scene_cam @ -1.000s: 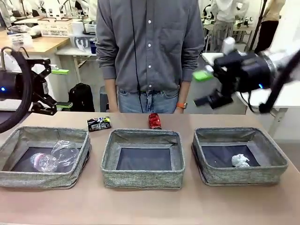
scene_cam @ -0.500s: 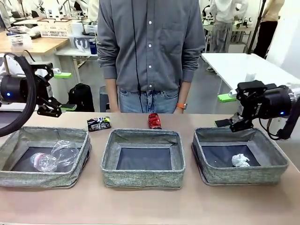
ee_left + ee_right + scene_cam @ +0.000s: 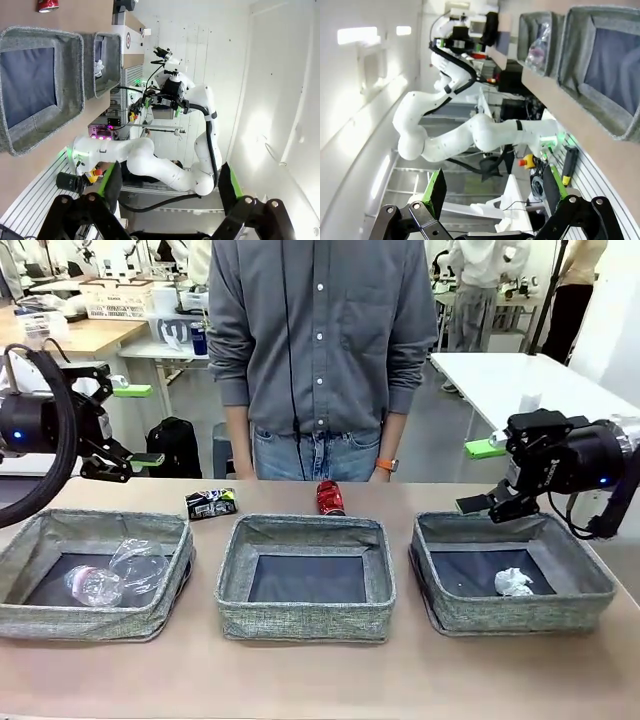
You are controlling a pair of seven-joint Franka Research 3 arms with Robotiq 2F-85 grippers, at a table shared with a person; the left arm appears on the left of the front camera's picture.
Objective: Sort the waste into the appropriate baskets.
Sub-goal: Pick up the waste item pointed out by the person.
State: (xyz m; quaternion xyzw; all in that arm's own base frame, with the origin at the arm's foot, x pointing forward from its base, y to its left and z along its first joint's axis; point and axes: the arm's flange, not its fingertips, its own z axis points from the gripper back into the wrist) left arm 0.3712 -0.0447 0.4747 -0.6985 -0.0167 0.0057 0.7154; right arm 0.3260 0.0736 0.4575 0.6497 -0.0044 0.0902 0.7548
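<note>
**Front view.** Your left gripper (image 3: 137,425) hangs above the table's (image 3: 300,670) far left corner, fingers spread wide with nothing between them. Your right gripper (image 3: 481,477) hovers over the far rim of the right basket (image 3: 580,585), equally spread and empty.
- The clear plastic bottle (image 3: 92,586) and clear plastic cup (image 3: 142,560) lie in the left basket (image 3: 100,525).
- The middle basket (image 3: 305,530) holds nothing.
- The crumpled white paper ball (image 3: 513,583) sits in the right basket.
- The crushed red can (image 3: 329,497) and crushed black printed can (image 3: 210,504) lie on the table behind the baskets, in front of the person (image 3: 320,350).

**Left wrist view.** The left gripper (image 3: 169,182) has its green pads far apart (view rolled sideways). You see the middle basket (image 3: 70,75), the right basket (image 3: 111,60) and the crushed red can (image 3: 48,4).

**Right wrist view.** The right gripper (image 3: 495,189) shows splayed fingers. You see the middle basket (image 3: 570,60), and clear plastic in the left basket (image 3: 527,30).
</note>
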